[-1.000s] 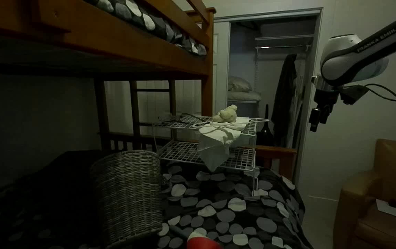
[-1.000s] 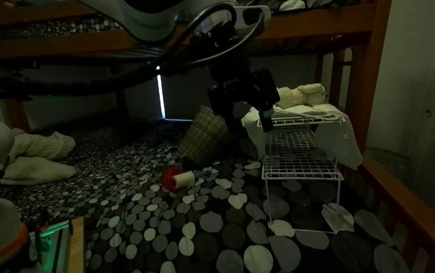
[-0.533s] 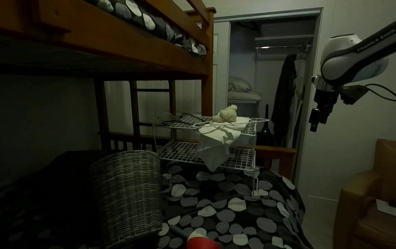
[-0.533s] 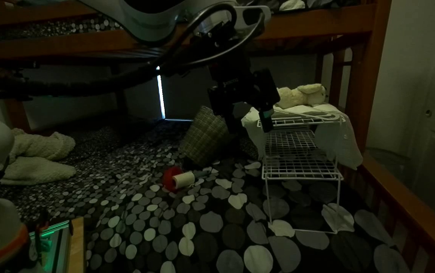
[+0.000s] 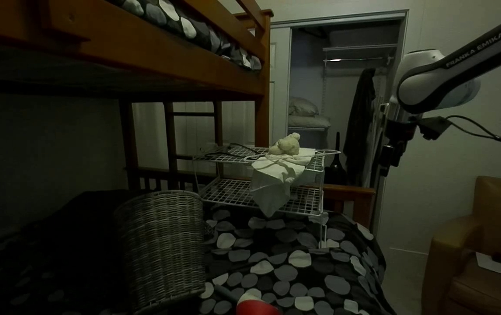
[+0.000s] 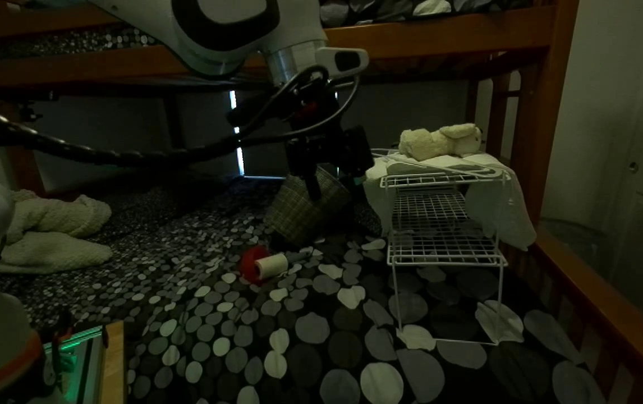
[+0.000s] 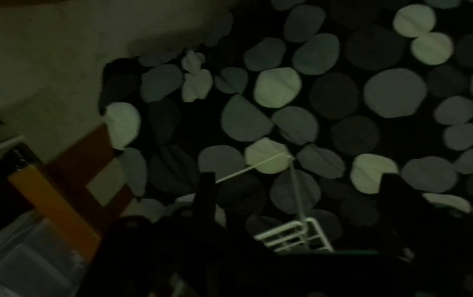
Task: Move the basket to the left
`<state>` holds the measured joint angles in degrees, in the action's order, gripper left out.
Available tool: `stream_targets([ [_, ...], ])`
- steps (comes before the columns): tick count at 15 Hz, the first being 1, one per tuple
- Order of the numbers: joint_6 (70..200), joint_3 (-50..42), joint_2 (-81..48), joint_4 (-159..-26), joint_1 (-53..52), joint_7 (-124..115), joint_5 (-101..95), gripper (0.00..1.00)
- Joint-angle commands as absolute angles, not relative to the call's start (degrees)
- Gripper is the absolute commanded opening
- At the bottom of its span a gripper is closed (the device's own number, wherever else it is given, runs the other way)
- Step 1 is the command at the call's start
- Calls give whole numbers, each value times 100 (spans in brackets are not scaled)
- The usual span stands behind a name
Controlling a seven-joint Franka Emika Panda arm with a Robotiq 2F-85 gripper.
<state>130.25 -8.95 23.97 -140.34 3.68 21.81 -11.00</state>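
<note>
The basket, a large round grey-brown woven wicker one, stands tilted on the polka-dot bed. It shows in both exterior views (image 5: 165, 249) (image 6: 293, 210). It is out of view in the wrist view. My gripper (image 7: 298, 177) is open, with nothing between its fingers. In an exterior view the gripper (image 6: 339, 182) hangs in front of the basket's upper part in the picture. In an exterior view the gripper (image 5: 384, 168) is high and far to the right of the basket, well apart from it.
A white wire rack (image 6: 448, 261) with a white cloth and a cream plush toy (image 6: 439, 143) stands on the bed. A red and cream object (image 6: 265, 265) lies near the basket. The upper bunk's wooden rail (image 6: 439, 42) runs overhead. A cream blanket (image 6: 58, 235) lies near the robot base.
My arm and gripper have moved left and slightly down in the picture in both exterior views. The basket and the rack have not moved.
</note>
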Motion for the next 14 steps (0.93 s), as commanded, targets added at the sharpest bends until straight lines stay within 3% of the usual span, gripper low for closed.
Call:
stream_targets([
  [1, 13300, -519, 3110, -14822, -386, 2293, -351, 100],
  [6, 15416, 897, 2744, -14966, -925, -22, 3, 100],
  [12, 15144, 857, 2758, -14834, -988, 154, -152, 100],
  [14, 15110, 1216, 2336, -14669, -617, -849, -195, 100],
])
